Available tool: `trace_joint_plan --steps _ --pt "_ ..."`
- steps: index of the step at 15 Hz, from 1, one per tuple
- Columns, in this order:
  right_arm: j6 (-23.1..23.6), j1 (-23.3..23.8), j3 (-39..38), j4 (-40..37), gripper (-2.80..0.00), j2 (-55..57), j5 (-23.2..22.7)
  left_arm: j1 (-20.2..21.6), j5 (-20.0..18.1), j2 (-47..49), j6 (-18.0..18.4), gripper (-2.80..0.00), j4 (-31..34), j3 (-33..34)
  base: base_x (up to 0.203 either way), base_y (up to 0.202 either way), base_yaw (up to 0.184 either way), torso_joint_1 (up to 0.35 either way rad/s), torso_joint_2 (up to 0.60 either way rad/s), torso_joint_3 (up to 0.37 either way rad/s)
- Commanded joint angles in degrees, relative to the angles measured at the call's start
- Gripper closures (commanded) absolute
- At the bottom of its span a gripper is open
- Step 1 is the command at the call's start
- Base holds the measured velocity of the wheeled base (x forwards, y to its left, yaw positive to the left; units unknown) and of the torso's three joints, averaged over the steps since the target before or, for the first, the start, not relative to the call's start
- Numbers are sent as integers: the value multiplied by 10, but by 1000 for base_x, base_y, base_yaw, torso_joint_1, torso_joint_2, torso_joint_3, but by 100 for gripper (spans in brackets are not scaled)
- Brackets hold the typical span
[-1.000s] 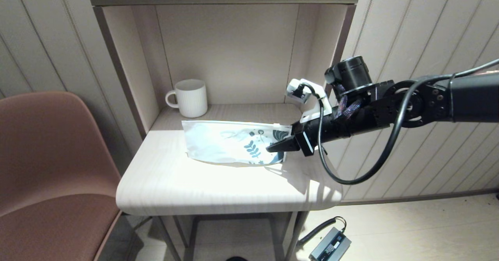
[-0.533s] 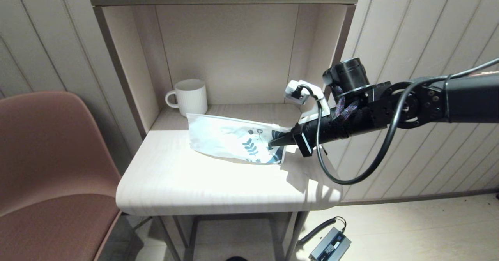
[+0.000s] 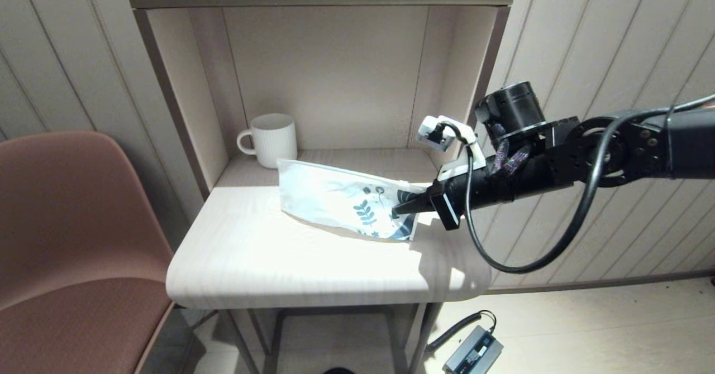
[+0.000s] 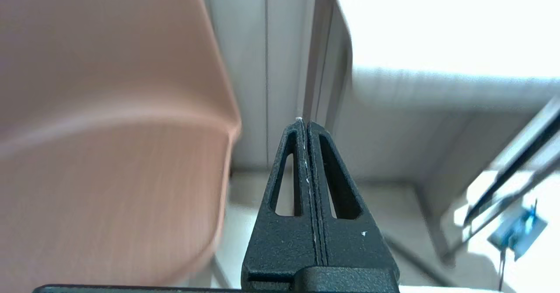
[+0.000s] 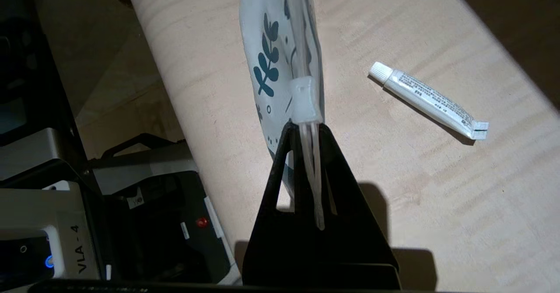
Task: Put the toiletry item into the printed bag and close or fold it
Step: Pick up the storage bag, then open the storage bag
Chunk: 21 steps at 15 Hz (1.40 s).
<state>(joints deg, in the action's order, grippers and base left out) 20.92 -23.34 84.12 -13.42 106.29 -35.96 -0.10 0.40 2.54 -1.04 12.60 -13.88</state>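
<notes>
The printed bag (image 3: 335, 195), white with teal leaf prints, stands tilted on its edge on the table. My right gripper (image 3: 399, 209) is shut on the zip-strip corner at its printed end, next to the white slider (image 5: 306, 98). In the right wrist view the bag (image 5: 267, 43) hangs edge-on from that gripper (image 5: 306, 127). The toiletry item (image 5: 426, 100), a small white printed tube with a cap, lies flat on the table behind the bag, apart from it; the head view hides it. The left gripper (image 4: 302, 122) is shut and empty, low beside the chair.
A white ribbed mug (image 3: 273, 139) stands at the back left inside the shelf alcove. The pale wooden table (image 3: 279, 262) has a rounded front edge. A brown chair (image 3: 72, 223) is at the left. A grey power box (image 3: 472, 354) lies on the floor.
My right gripper has moved slightly right, dragging the bag with it. The bag has tipped up from lying flat, and its far end has slid slightly right, still in front of the mug.
</notes>
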Motion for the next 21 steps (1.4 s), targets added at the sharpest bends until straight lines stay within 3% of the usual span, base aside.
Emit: trace_joint_plan --steps 1,3,6,7,9,11,13,15,17,21 --pt "-2 -2 -18 -1 0 -44 -2 0 -1 82 0 0 -4 -92 0 0 0 0 0 0" --pt "-8 -3 -27 -15 0 -79 -2 -1 -7 154 0 0 -3 -192 0 0 0 0 0 0" --pt "-9 -9 -32 -79 0 -140 -2 -1 -59 240 10 0 26 -344 0 0 0 0 0 0" --pt "-9 -19 -37 -97 0 -159 -2 0 -110 256 15 0 55 -393 0 0 0 0 0 0" --pt "-11 -35 -45 -121 0 -191 -2 0 -277 282 19 0 144 -471 0 0 0 0 0 0" --pt "-13 -65 -32 -160 0 -207 -2 0 -434 312 26 0 199 -502 0 0 0 0 0 0" --pt "-13 -94 -6 -207 0 -218 3 -2 -525 363 65 0 216 -509 0 0 0 0 0 0" --pt "-12 -134 11 -247 0 -226 7 -10 -605 415 81 0 220 -527 0 0 0 0 0 0" --pt "-8 -157 26 -277 0 -216 15 -45 -649 466 85 0 218 -558 0 0 0 0 0 0" --pt "-3 -193 30 -298 0 -161 52 -180 -658 545 89 0 217 -641 0 0 0 0 0 0"
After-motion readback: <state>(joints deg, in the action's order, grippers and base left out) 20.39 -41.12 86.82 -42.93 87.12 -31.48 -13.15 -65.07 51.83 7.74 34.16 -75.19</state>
